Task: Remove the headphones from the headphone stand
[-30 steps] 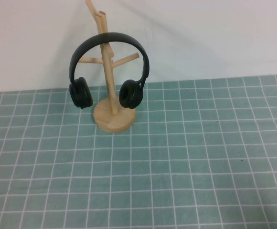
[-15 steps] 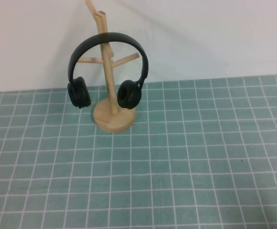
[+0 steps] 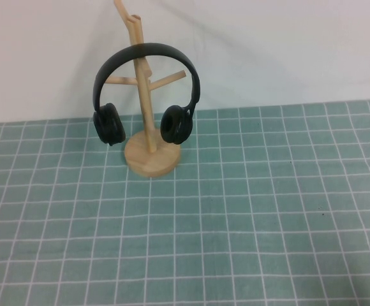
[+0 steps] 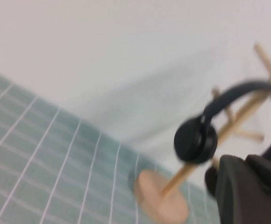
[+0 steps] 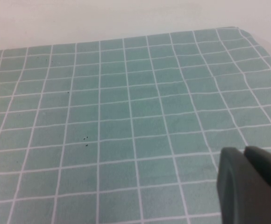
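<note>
Left gripper: dark finger at wrist-view edge, near matte black over-ear headphones, not touching; open or closed, cannot tell. Right gripper: dark finger above green white-gridded mat, away from stand; state, cannot tell. Neither gripper appears in high view. Headphones: headband hooked over light wooden tree-shaped headphone stand, ear cups flanking post. Stand's disc base on mat, near white back wall.

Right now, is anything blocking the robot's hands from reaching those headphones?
Nothing visible does. The headphones hang on the headphone stand, with only bare checked cloth around. The left gripper faces them from nearby; the right gripper hovers over cloth.
</note>
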### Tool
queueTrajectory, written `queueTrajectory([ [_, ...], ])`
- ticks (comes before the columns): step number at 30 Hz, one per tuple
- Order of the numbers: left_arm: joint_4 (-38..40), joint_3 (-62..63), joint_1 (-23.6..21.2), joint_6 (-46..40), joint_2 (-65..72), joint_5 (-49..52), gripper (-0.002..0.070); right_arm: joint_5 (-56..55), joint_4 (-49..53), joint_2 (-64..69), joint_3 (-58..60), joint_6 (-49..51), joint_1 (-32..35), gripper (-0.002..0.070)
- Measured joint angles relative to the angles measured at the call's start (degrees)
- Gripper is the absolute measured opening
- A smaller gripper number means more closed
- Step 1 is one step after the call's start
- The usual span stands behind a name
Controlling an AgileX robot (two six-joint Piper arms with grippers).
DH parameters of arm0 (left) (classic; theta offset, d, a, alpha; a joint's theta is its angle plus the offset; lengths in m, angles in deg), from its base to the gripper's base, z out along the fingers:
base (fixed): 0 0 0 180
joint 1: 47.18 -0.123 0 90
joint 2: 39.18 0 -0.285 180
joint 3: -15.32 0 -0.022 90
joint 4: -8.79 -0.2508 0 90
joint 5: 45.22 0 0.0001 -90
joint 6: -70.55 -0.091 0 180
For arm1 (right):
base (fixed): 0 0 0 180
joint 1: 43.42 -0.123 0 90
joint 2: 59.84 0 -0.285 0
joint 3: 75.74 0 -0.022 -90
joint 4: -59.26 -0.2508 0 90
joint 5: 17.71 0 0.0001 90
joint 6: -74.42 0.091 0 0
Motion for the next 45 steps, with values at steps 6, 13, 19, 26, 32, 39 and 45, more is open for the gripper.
queueTrajectory([
  [6,2.7,0.0,0.0,0.2,0.0,-2.5,-0.0003,0.0,0.0,0.0,0.0,0.0,0.0,-0.0009],
  [13,-3.6,13.1,0.0,0.2,7.4,16.3,-0.0003,0.0,0.0,0.0,0.0,0.0,0.0,-0.0009],
  [19,-21.0,30.5,0.0,0.2,27.1,38.0,-0.0003,0.0,0.0,0.0,0.0,0.0,0.0,-0.0009],
  [26,-27.2,42.5,0.0,-5.8,47.7,38.0,-0.0003,0.0,0.0,0.0,0.0,0.0,0.0,-0.0009],
  [32,-27.6,50.7,7.1,-8.6,61.1,30.4,-0.0003,0.0,0.0,0.0,0.0,0.0,0.0,-0.0009],
  [39,-45.1,57.7,22.9,0.8,70.4,24.9,-0.0003,0.0,0.0,0.0,0.0,0.0,0.0,-0.0009],
  [45,-64.2,58.2,28.6,4.8,71.1,18.1,-0.0001,0.0,0.0,0.0,0.0,0.0,0.0,-0.0009],
])
